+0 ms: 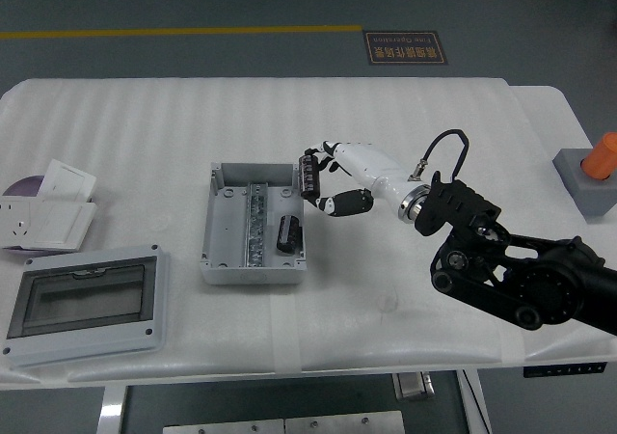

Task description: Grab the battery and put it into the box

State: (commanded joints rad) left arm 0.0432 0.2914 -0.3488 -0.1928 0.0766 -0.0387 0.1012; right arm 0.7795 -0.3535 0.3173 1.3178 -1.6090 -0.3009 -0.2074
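Note:
My right hand (323,178) holds a black cylindrical battery (308,175) upright between its fingers, just past the right rim of the open grey box (221,224), near the box's far right corner. The hand's white palm and black arm stretch back to the lower right. A second black battery (288,233) lies inside the box on its right side, beside a metal terminal rail (255,226) that runs down the middle. My left hand is out of view.
The box's grey lid with a clear window (85,302) lies at the near left. White socket plates (48,214) rest at the left edge. A grey block with an orange button (593,174) stands at the far right edge.

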